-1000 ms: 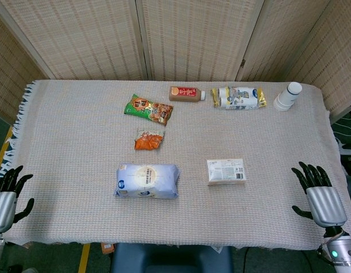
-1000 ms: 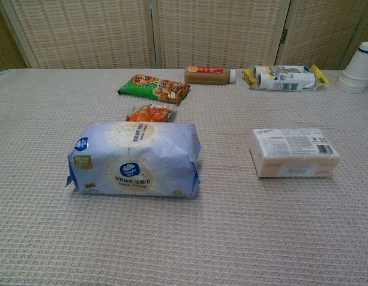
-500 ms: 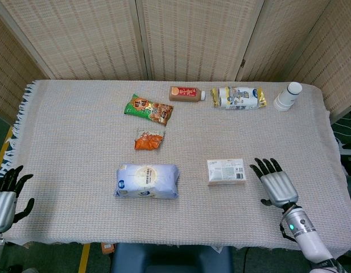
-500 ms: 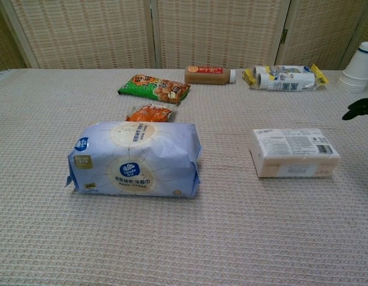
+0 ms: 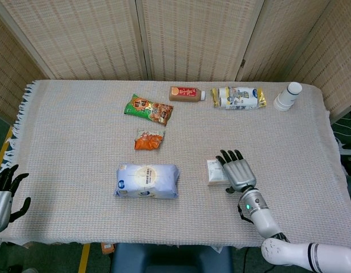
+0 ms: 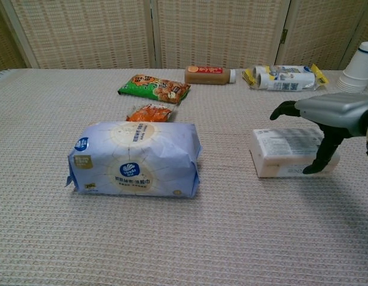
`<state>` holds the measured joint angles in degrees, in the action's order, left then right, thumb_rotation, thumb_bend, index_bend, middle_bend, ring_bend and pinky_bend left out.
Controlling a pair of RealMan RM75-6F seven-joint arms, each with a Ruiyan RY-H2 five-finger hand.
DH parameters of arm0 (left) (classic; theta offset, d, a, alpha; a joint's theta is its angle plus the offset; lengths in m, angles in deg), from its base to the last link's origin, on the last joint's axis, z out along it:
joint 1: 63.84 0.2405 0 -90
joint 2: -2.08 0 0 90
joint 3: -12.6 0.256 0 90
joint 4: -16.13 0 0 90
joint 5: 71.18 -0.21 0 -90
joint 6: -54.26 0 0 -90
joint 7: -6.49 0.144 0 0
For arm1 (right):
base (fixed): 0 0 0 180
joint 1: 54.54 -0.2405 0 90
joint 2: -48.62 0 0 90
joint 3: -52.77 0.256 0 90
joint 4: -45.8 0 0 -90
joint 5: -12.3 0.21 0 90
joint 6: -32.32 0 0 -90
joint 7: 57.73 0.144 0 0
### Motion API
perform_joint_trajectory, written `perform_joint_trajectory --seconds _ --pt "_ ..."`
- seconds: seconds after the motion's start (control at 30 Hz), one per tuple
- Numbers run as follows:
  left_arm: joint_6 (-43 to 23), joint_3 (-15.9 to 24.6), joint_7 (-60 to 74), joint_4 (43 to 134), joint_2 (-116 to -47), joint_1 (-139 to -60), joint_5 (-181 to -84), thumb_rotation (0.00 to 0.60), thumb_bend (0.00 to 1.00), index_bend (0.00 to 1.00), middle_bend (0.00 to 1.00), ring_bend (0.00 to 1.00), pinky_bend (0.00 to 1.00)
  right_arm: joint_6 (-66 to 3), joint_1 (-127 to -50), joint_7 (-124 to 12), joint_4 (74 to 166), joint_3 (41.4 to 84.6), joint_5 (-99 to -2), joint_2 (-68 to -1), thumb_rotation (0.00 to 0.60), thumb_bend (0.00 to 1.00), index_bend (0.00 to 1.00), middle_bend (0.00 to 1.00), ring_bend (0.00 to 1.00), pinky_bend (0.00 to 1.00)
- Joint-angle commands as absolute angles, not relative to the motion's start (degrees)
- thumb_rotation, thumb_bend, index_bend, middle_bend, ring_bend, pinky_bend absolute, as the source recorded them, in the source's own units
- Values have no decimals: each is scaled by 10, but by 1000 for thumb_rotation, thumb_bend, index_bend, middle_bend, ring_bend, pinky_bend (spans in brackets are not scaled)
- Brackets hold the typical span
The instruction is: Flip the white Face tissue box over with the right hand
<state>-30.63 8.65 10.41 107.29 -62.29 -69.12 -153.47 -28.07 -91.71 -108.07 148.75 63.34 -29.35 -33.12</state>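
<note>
The white Face tissue box [image 5: 216,172] [image 6: 282,156] lies flat on the woven tablecloth, right of centre, its printed label side up. My right hand [image 5: 236,169] [image 6: 328,118] hovers over the box's right half, palm down, fingers spread and pointing away from me, its thumb hanging down at the box's near right edge. It grips nothing. In the head view the hand hides most of the box. My left hand [image 5: 4,190] stays open at the near left table edge, far from the box.
A blue-and-white tissue pack [image 5: 147,181] lies left of the box. Further back are an orange snack bag [image 5: 149,139], a green snack bag [image 5: 148,108], a brown bottle [image 5: 186,93], a white-and-yellow package [image 5: 238,98] and stacked paper cups [image 5: 288,96].
My right hand has moved left from the near right table edge to above the tissue box. The box has not moved. The left hand has barely shifted.
</note>
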Motion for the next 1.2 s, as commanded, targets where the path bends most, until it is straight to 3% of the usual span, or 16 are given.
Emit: perform_joint_trajectory --seconds 0.03,0.5,1.0,1.2 --pt "-307 85 99 1072 -621 -690 -1531 600 383 201 0 0 161 -290 -929 -1085 1474 630 -283 -345 600 0 119 0 23 0" --pt "-303 84 74 1071 -616 -690 -1530 600 382 201 0 0 161 -286 -953 -1044 1409 615 -273 -389 600 0 193 14 25 0" --pt "-303 86 68 1077 -614 -689 -1536 600 383 207 0 0 160 -304 -965 -1023 1394 607 -282 -413 600 3 296 214 81 0" --pt "-303 87 72 1077 -615 -690 -1538 600 383 207 0 0 159 -309 -963 -1008 1374 603 -296 -421 600 104 368 329 182 0"
